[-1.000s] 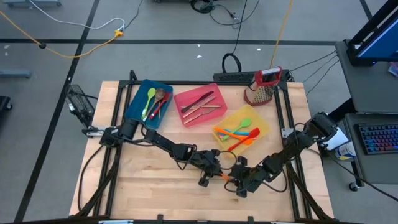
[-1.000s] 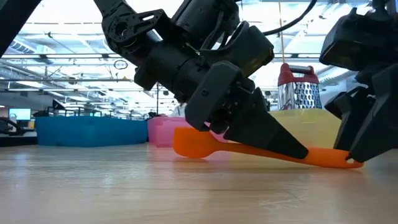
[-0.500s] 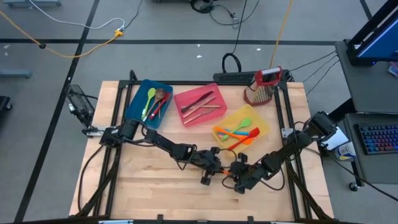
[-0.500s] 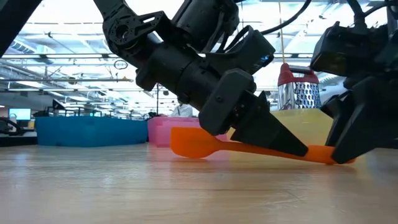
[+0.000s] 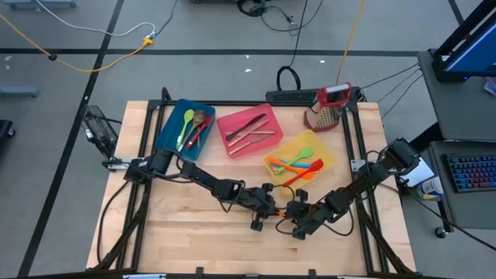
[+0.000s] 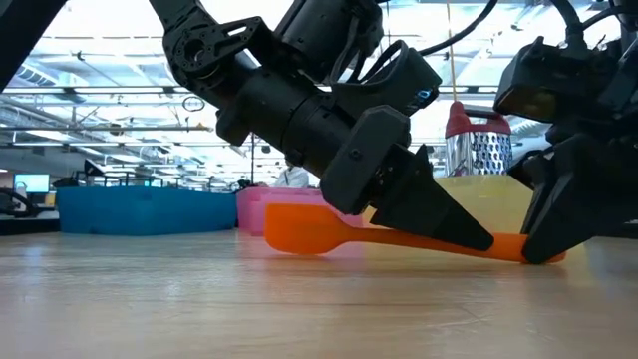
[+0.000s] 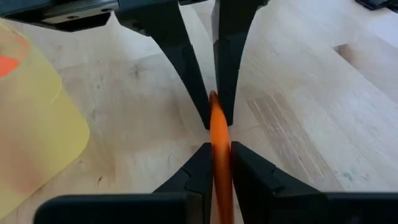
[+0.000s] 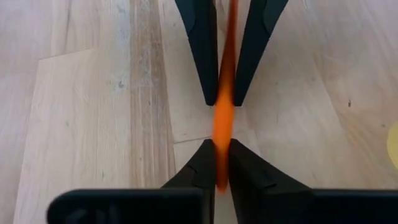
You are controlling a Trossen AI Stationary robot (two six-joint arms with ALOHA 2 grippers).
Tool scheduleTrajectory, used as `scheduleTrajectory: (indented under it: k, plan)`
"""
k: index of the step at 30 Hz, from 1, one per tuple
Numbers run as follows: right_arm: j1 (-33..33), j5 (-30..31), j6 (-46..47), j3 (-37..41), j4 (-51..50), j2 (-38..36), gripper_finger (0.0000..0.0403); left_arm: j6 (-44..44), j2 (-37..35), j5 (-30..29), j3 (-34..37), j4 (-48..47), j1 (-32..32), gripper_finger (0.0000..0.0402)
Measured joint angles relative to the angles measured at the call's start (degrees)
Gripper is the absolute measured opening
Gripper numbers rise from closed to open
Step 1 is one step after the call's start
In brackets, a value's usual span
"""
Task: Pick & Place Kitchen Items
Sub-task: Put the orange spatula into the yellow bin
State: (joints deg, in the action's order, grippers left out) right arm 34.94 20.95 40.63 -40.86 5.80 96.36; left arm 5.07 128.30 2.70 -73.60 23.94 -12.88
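Crowding the far half of the wooden table (image 5: 178, 232), three plastic bins sit in a row: a blue bin (image 5: 183, 122) with green, wooden and red utensils inside, a pink bin (image 5: 249, 130) with dark and copper cutlery, and a yellow bin (image 5: 302, 160) holding orange, blue and green spatulas. Beyond the yellow bin stands the red-topped box grater (image 5: 328, 108), upright near the table's far right corner, and in the low view it shows behind the arms, well clear of the action.

Down at the near middle of the table, both arms meet nose to nose. The left gripper (image 7: 215, 149) has its fingers pressed onto the handle of an orange spatula (image 6: 399, 234), and the right gripper (image 8: 219, 149) pinches the same handle at its tail end, fingers closed tight against it. Each wrist view shows the other arm's dark fingers just ahead, clamped on the same orange strip, so the two grippers almost touch.

Looking at the spatula itself: bright orange, slim, with a broad rounded blade. From the low view it lies tilted, blade end raised a little above the wood and pointing toward the blue and pink bins, handle end lower under the right gripper. The yellow bin lies just beyond the two grippers.
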Motion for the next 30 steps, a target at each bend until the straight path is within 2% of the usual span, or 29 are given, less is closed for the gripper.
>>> scheduleTrajectory:
  k: [11, 18, 30]
  plan:
    - [-0.06, -1.06, -0.31, 0.08, 0.72, -0.58, 0.0017, -1.16, -7.23, 0.15, -0.07, -3.94, 0.15, 0.0055]
    - [-0.11, -2.30, -1.81, 0.11, 0.76, -5.44, 0.0017, -0.75, -14.10, 0.09, -0.09, -9.40, 0.17, 0.0056]
    - [-1.62, 0.15, -6.58, 0.09, -6.56, -14.14, 0.0021, -0.66, -23.64, -7.49, -0.11, -19.44, 0.15, 0.0056]
